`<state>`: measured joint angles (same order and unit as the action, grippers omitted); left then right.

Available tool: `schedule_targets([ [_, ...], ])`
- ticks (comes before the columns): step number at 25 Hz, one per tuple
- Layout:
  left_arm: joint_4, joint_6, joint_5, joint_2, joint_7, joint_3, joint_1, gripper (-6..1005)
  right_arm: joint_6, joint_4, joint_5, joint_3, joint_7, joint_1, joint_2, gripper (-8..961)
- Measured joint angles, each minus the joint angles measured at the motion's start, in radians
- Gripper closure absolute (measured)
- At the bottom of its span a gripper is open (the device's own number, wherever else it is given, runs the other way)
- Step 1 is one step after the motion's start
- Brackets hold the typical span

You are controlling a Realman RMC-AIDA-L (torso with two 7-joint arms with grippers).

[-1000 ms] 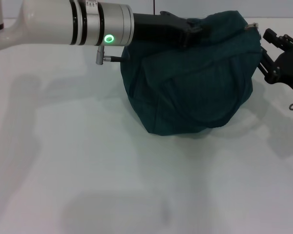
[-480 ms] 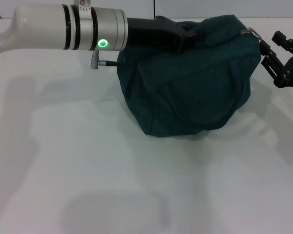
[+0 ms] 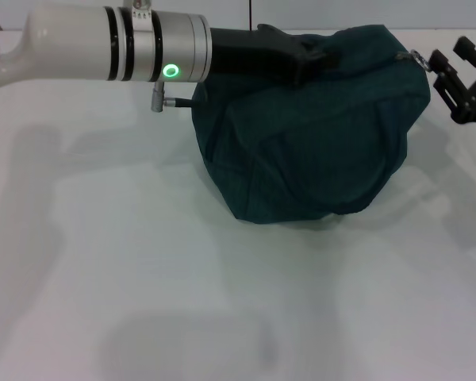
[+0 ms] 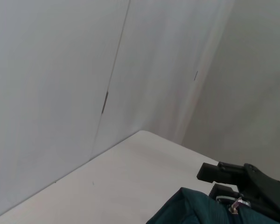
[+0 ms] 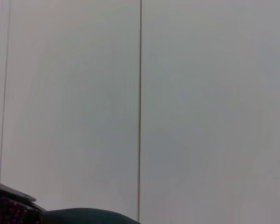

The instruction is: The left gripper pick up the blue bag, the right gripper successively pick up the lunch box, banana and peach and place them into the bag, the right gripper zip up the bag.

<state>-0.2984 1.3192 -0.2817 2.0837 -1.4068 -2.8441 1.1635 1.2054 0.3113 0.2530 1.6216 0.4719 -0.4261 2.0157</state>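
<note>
The blue bag sits bulging on the white table, its top closed. My left gripper reaches in from the left and is shut on the bag's top fabric. A small metal zipper pull sticks out at the bag's upper right corner. My right gripper is at the right edge, just right of the pull, open and not touching it. It also shows in the left wrist view, beside the bag's top. The lunch box, banana and peach are out of view.
Bare white table spreads in front of and left of the bag. A pale wall stands behind the table. The right wrist view shows wall panels and a sliver of the bag.
My right gripper has drawn back to the right, away from the bag's corner. The left arm shifted slightly and the bag settled a little to the right.
</note>
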Motion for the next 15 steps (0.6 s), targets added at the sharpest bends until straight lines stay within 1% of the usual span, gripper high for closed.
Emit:
schedule_targets([
  [5,0.0,0.0,-0.009,0.0,0.0,0.0,0.004,926,-0.003,-0.007,0.014,0.024,-0.005,-0.019,-0.001,563],
  [11,0.0,0.0,-0.012,0.0,0.0,0.0,-0.002,920,-0.048,-0.013,0.012,0.011,-0.005,-0.002,0.001,563],
  [15,0.002,0.0,-0.013,-0.001,0.0,0.0,-0.005,916,-0.046,-0.013,0.01,-0.013,-0.005,0.012,0.003,563],
])
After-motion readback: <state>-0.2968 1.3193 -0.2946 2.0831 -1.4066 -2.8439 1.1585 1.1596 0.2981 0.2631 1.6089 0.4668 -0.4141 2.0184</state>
